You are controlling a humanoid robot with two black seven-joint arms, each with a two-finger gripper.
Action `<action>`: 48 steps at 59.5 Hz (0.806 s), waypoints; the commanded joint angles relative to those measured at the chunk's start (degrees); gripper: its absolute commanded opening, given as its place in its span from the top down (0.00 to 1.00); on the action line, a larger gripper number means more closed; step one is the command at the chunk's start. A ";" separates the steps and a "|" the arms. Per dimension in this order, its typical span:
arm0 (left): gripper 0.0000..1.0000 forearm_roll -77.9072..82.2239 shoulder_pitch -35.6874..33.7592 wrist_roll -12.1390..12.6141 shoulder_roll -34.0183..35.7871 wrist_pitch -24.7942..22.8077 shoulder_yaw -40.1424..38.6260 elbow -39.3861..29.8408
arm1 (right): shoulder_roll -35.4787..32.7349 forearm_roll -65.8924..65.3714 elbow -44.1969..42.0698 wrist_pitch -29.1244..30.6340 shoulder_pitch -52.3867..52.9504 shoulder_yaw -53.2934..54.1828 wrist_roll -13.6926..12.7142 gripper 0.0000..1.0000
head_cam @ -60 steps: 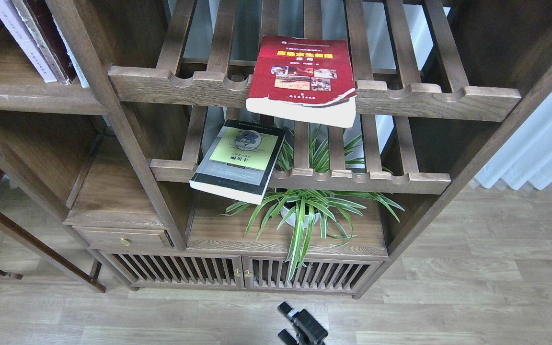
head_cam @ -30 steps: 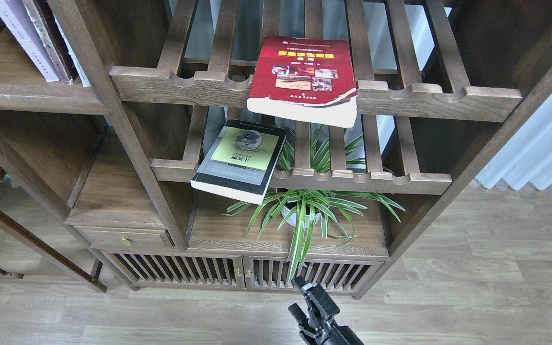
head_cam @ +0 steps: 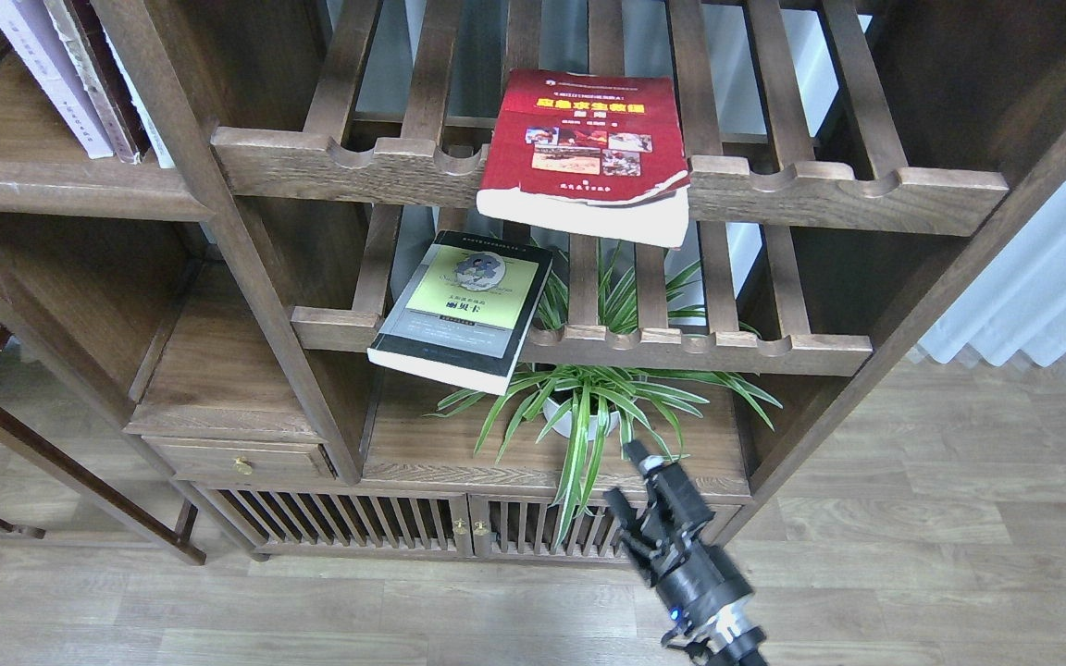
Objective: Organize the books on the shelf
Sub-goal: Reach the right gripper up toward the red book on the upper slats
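A thick red book (head_cam: 584,148) with a yellow title lies flat on the upper slatted rack, its white page edge overhanging the front rail. A black-grey book (head_cam: 464,310) with a yellow-green panel lies tilted on the lower slatted rack, one corner hanging over the front. A white-lilac book (head_cam: 33,69) stands leaning on the solid dark shelf (head_cam: 61,180) at the top left, beside a dark volume. My right gripper (head_cam: 624,476) is raised in front of the cabinet, below both flat books, with its fingers apart and nothing between them. My left gripper is out of view.
A spider plant in a white pot (head_cam: 588,407) stands on the board under the lower rack, its leaves close to my gripper. Slatted cabinet doors (head_cam: 459,527) and a small drawer (head_cam: 237,458) lie below. A white curtain (head_cam: 1051,287) hangs at the right.
My right arm has risen from the bottom edge and moved up and to the right, towards the plant and the cabinet front. The books have not moved.
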 commanded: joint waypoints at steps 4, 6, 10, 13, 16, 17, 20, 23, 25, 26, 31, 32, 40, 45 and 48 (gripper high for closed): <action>0.00 -0.01 3.05 0.09 -2.51 -0.01 0.97 0.65 | -4.23 0.00 8.04 0.00 0.56 2.72 0.01 0.00; 0.00 0.07 3.41 0.00 -2.59 -0.01 1.15 1.01 | -4.85 0.00 9.28 0.00 0.92 3.33 0.01 0.00; 0.00 0.07 3.76 -0.09 -2.59 -0.01 1.15 1.36 | -6.25 0.00 10.07 0.00 2.06 4.56 0.01 0.00; 0.00 -0.01 3.85 -0.18 -2.68 -0.01 1.15 1.80 | -6.96 -0.09 10.16 0.00 2.76 4.83 0.01 0.00; 0.00 -0.01 4.11 -0.18 -2.68 -0.01 1.15 2.06 | -8.36 -0.18 10.33 0.00 3.99 4.83 0.01 0.00; 0.00 -0.01 4.20 -0.18 -2.68 -0.01 1.15 2.15 | -8.54 -0.18 10.42 0.00 4.17 4.83 0.01 0.00; 0.00 -0.01 4.46 -0.18 -2.68 -0.01 1.15 2.15 | -9.51 -0.35 10.86 0.00 4.61 4.83 -0.17 0.00; 0.00 -0.01 4.55 -0.18 -2.68 -0.01 1.15 2.24 | -10.56 -0.53 11.56 0.00 5.22 4.83 -0.34 0.00; 0.00 -0.01 4.55 -0.18 -2.68 -0.01 1.15 2.24 | -11.27 -0.79 12.09 0.00 5.75 4.83 -0.52 0.00; 0.00 -0.01 4.55 -0.18 -2.68 -0.01 1.24 2.32 | -11.88 -1.05 12.70 0.00 6.19 4.83 -0.60 0.00; 0.00 -0.10 4.55 -0.18 -2.77 -0.01 1.24 2.50 | -12.76 -2.20 14.55 0.00 6.80 4.48 -0.69 0.00; 0.00 -0.10 4.55 -0.18 -2.77 -0.01 1.24 2.59 | -12.76 -3.07 15.16 0.00 6.72 4.13 -0.69 0.00; 0.00 -0.10 5.08 -0.26 -2.86 -0.01 1.24 2.76 | -11.10 -8.43 17.36 0.00 6.72 4.13 -0.69 0.00; 0.00 -0.10 5.08 -0.26 -2.86 -0.01 1.24 3.55 | -10.22 -10.63 19.12 0.00 6.89 4.39 -0.87 0.01; 0.00 -0.10 5.08 -0.18 -2.86 -0.01 1.24 4.26 | -9.51 -13.88 19.65 0.00 7.24 4.04 -0.87 0.01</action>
